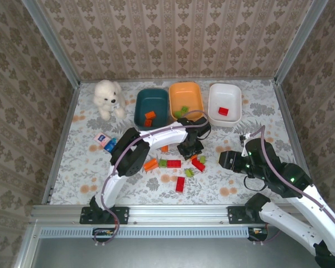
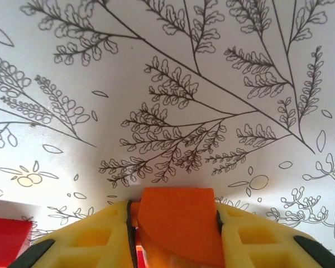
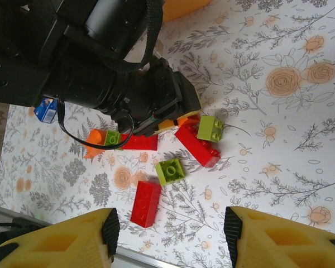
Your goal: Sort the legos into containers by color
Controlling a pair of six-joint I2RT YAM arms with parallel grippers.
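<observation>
Mid-frame, top view: L gripper [image 1: 190, 147] clamped on orange brick [image 2: 178, 220], low over table [image 1: 257, 111] | R gripper [image 3: 172, 229] fingers apart, empty, right of pile | done: few bricks in teal tub [image 1: 139, 103], orange tub [image 1: 176, 89], white tub [image 1: 215, 97] | left: loose legos [image 1: 178, 167] mid-table, most unsorted | est. progress: early

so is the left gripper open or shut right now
Shut. In the left wrist view the left gripper has its yellow fingers pressed against both sides of an orange lego, with no gap showing.
</observation>
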